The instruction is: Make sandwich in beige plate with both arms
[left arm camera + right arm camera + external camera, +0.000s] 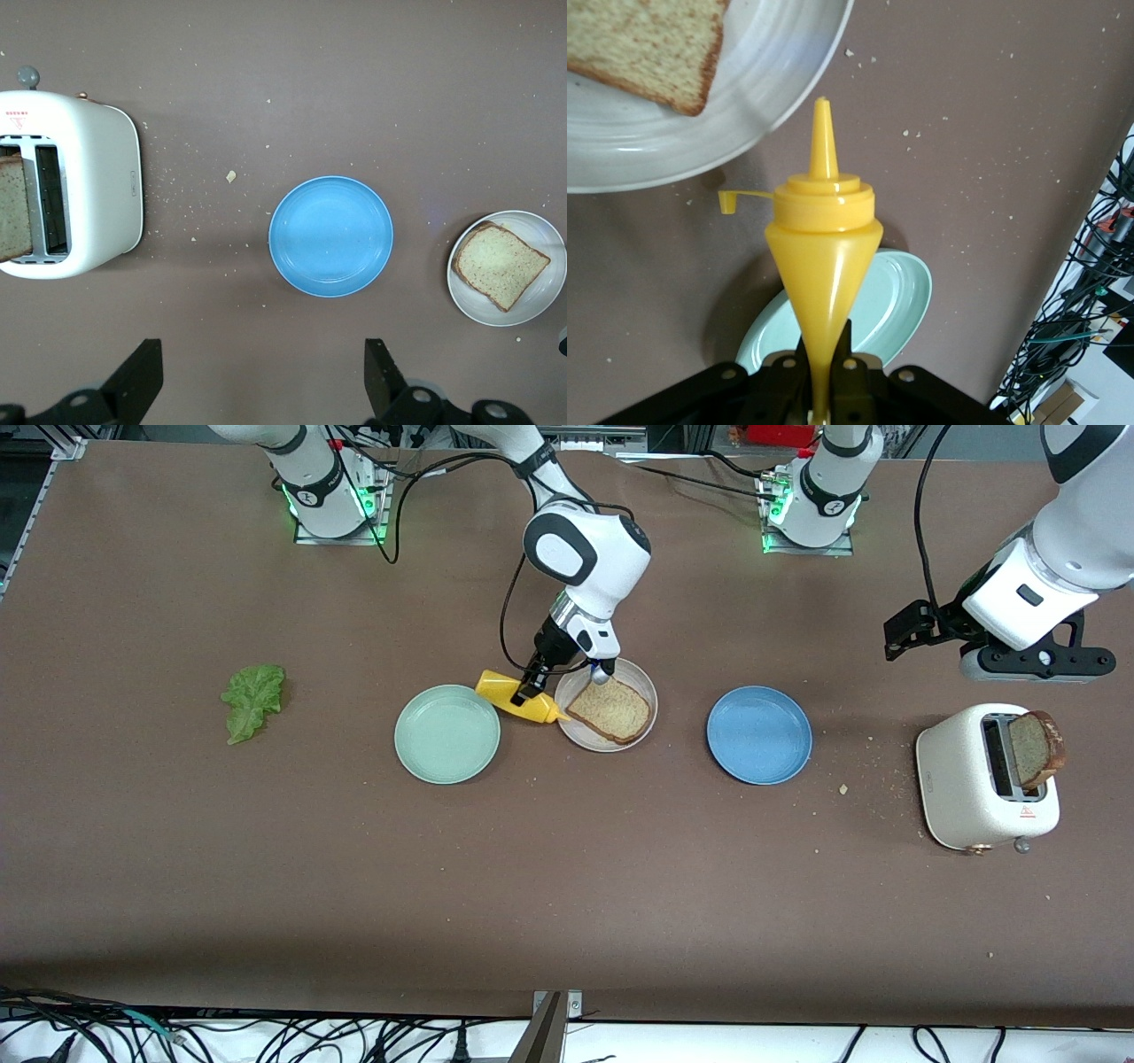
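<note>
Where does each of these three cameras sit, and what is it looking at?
Front view: high across the table, facing both arms; shows toaster, lettuce, three plates.
Left wrist view: over the toaster end, looking down; open left tool at the edge.
Right wrist view: looks along the right tool, shut on the yellow bottle.
Shared: all show the beige plate with bread.

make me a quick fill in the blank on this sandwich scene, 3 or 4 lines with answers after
1. The right gripper is shut on a yellow ____ bottle.
2. One bread slice lies on the ____ plate.
3. Another bread slice stands in the ____.
4. The left gripper hangs ____ above the table, holding nothing.

Missing words: mustard; beige; toaster; open
</note>
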